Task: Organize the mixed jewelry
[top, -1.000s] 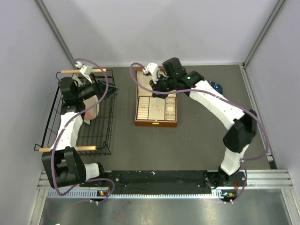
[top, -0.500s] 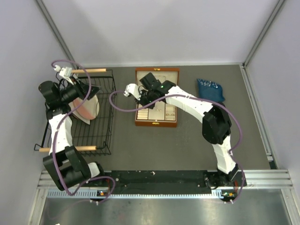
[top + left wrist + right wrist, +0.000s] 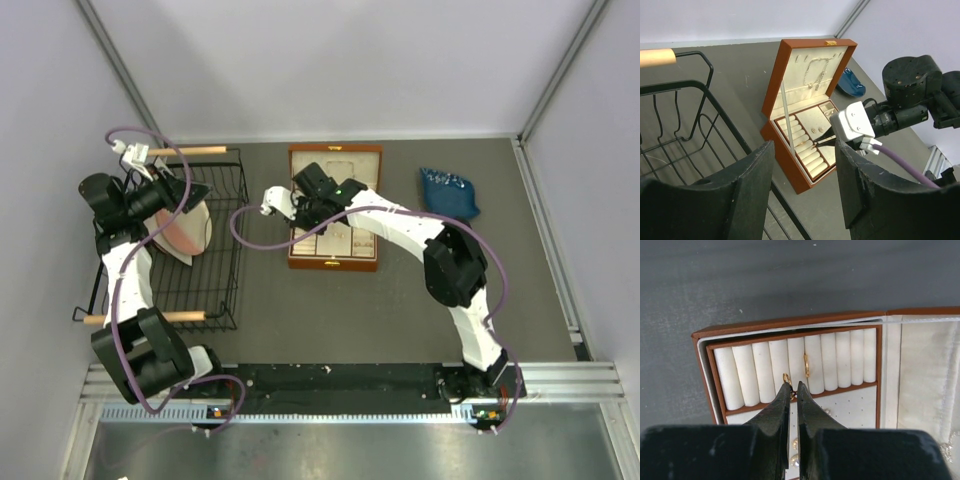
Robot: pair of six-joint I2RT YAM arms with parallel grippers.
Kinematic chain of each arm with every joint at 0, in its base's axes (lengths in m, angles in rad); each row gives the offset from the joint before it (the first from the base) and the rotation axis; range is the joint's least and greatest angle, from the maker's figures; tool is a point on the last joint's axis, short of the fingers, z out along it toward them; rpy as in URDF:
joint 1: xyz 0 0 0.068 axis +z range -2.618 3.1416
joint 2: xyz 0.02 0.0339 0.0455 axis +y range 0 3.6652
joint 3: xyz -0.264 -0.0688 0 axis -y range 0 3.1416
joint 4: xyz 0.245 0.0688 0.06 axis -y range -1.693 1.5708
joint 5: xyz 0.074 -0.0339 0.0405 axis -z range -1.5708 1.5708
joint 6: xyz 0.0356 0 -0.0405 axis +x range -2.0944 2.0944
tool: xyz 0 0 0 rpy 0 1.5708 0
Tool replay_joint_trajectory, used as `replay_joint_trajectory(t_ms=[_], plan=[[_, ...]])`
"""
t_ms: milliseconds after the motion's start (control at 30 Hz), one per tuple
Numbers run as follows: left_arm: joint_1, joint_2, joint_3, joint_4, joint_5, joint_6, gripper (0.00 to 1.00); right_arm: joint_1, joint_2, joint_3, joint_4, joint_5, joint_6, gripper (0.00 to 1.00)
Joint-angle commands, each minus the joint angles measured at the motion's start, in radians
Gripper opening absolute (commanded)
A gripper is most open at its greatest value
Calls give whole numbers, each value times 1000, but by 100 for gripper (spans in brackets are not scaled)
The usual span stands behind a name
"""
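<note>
Over the brown wooden box [image 3: 790, 322] with cream rolls, the right gripper [image 3: 794, 385] is closed tight, tips touching one tiny gold ring [image 3: 787, 378]. A second gold ring [image 3: 806, 365] sits just beside. The left gripper [image 3: 804, 170] is spread apart, holding nothing

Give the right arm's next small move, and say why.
I'd nudge the pinched ring slightly deeper into its gap. The right fingers, shut, hold it at the gap between two cream rolls of the box, where it seems only partly tucked in. A second ring already sits wedged in the neighbouring gap.
</note>
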State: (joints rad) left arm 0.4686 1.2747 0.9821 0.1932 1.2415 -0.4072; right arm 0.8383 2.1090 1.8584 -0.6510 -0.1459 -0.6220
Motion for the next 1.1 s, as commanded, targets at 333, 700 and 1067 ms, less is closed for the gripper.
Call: replay_joint_trajectory(t_ms=[333, 700, 1067], plan=[[8, 6, 56, 69, 26, -27, 57, 48, 19, -54, 80, 40, -35, 0], [8, 5, 52, 74, 33, -33, 57, 61, 19, -93, 119, 81, -58, 0], [8, 12, 43, 109, 42, -65, 57, 74, 19, -143, 151, 112, -74, 0]])
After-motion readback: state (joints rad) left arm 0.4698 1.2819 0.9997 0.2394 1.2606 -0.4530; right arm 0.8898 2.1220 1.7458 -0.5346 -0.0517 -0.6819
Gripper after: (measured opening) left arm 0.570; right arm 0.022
